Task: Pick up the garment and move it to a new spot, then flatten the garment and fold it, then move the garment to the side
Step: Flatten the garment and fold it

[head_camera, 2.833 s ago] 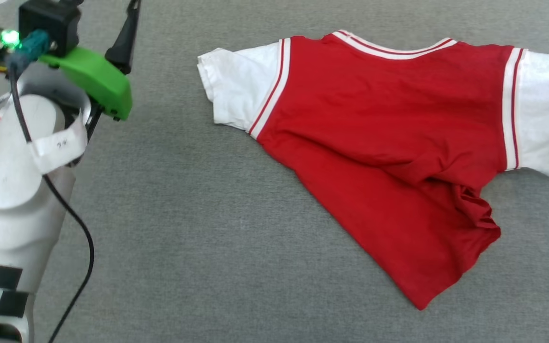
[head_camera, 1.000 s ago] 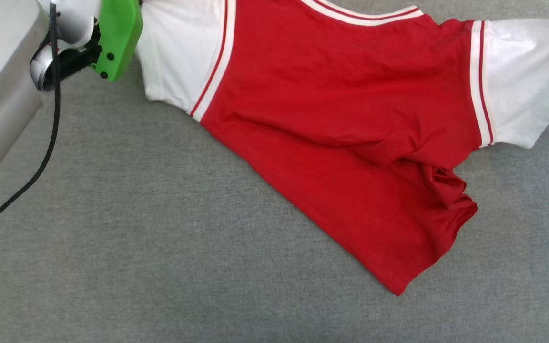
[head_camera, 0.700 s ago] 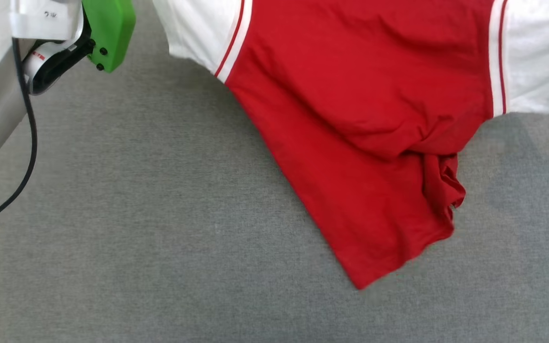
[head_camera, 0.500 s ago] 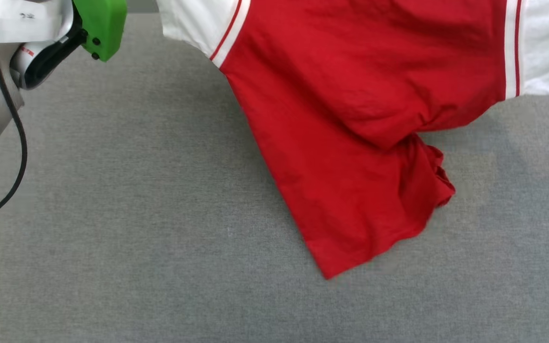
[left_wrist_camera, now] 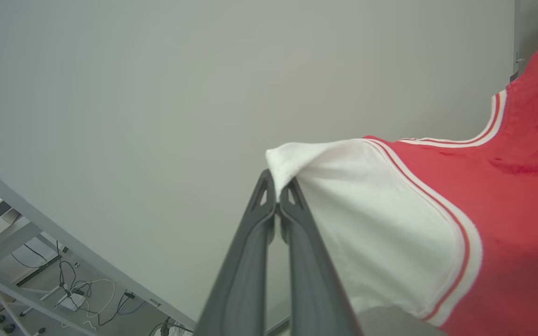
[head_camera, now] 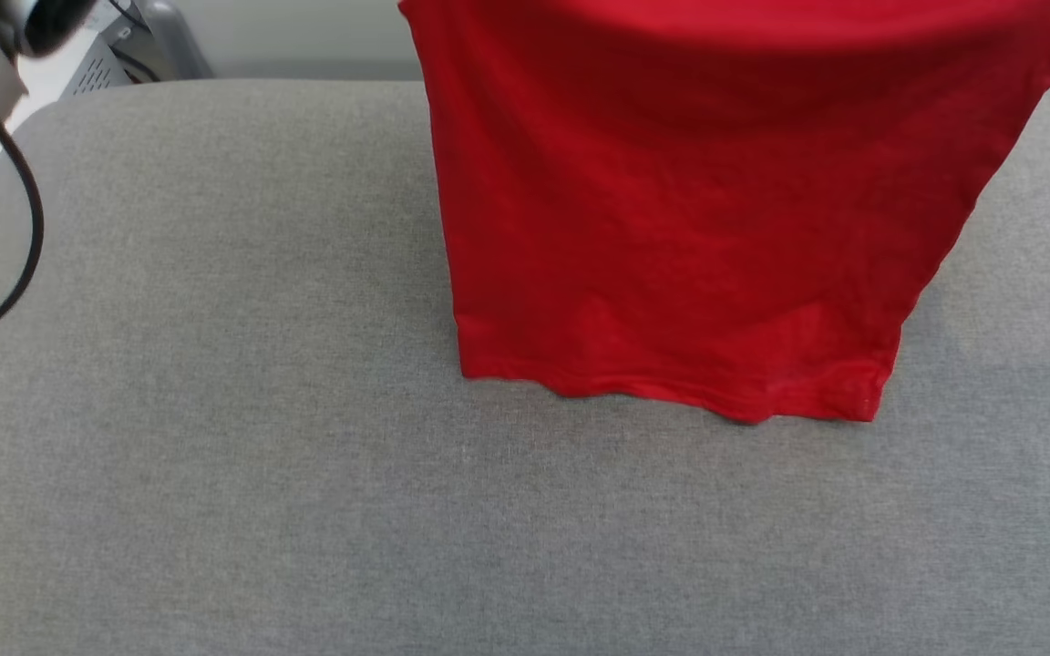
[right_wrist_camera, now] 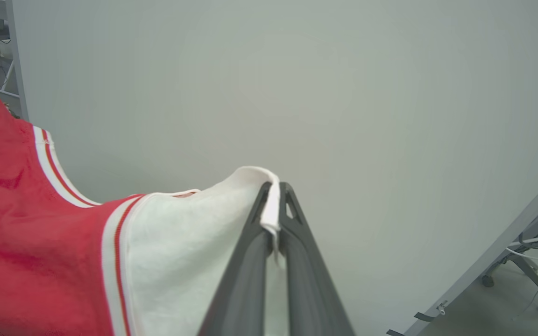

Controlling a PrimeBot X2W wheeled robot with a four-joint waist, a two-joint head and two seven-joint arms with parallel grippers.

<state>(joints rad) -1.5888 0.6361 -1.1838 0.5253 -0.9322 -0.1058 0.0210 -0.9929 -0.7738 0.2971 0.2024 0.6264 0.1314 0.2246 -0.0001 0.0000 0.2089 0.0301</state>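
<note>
The garment (head_camera: 671, 210), a red T-shirt, hangs in the air above the grey cushioned surface (head_camera: 215, 474); its straight bottom hem brushes or hovers just over the fabric. In the left wrist view my left gripper (left_wrist_camera: 277, 195) is shut on the edge of one white sleeve (left_wrist_camera: 381, 233). The right wrist view has my right gripper (right_wrist_camera: 274, 201) shut on the hem of the other white sleeve (right_wrist_camera: 185, 247). Red-and-white stripes run where each sleeve joins the red body, which stretches between the two grippers. The collar and sleeves lie above the head view's top edge.
A pale arm section with a black cable (head_camera: 5, 200) crosses the head view's left edge. Beyond the surface's back edge stands grey equipment (head_camera: 124, 46). A plain wall fills both wrist views, with desk frames and cables (left_wrist_camera: 63, 289) low down.
The garment has gone from lying spread and rumpled on the surface to hanging straight down from both sleeves. The head view has tilted up, so the surface's back edge now shows.
</note>
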